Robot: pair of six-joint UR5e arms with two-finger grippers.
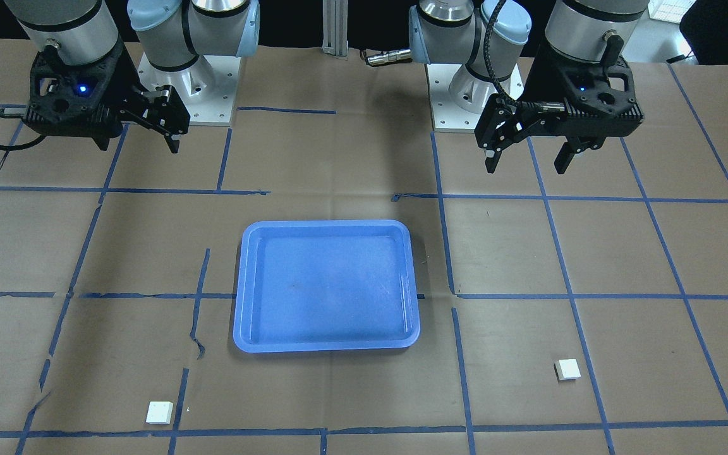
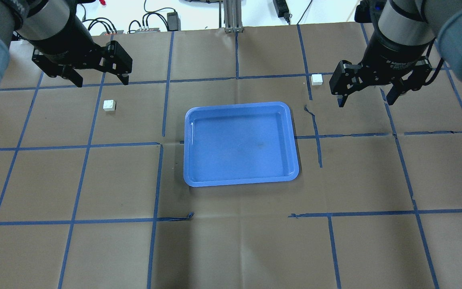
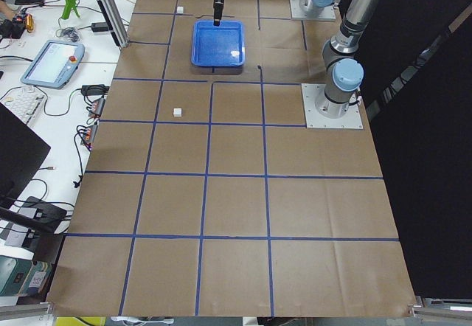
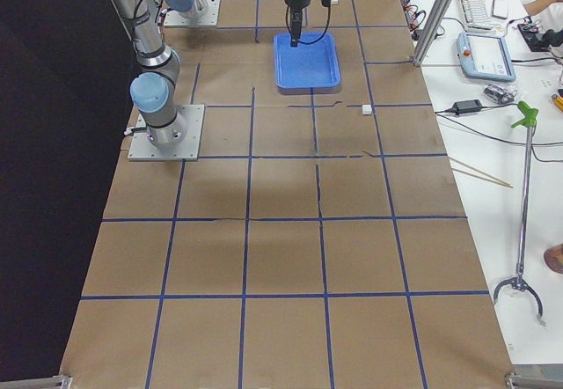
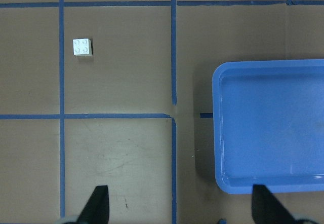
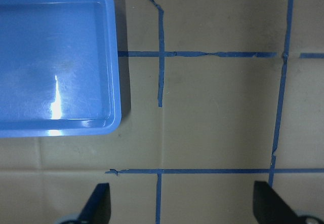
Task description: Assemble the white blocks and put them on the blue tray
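**A:** Which way does the blue tray (image 2: 241, 144) point?

**B:** It lies flat in the middle of the desk (image 2: 231, 249). Its long axis runs from the desk's left end to its right end, and its short sides face those ends.

**A:** What's in it?

**B:** Only its own blue floor shows inside the rim, with a glint of light on it. Both blocks lie outside, on the brown paper.

**A:** Where?

**B:** The left white block (image 2: 109, 105) sits toward the far edge on the robot's left, well apart from the tray. Its four studs face up and its sides are square with the tape lines (image 2: 159, 180). The right white block (image 2: 317, 79) is nearer the far edge on the robot's right, just beside a tape line. Its studs are too small to make out.

**A:** The grippers?

**B:** The left gripper (image 2: 100, 78) and right gripper (image 2: 366, 100) hang above the desk with fingers spread wide, gripping nothing.
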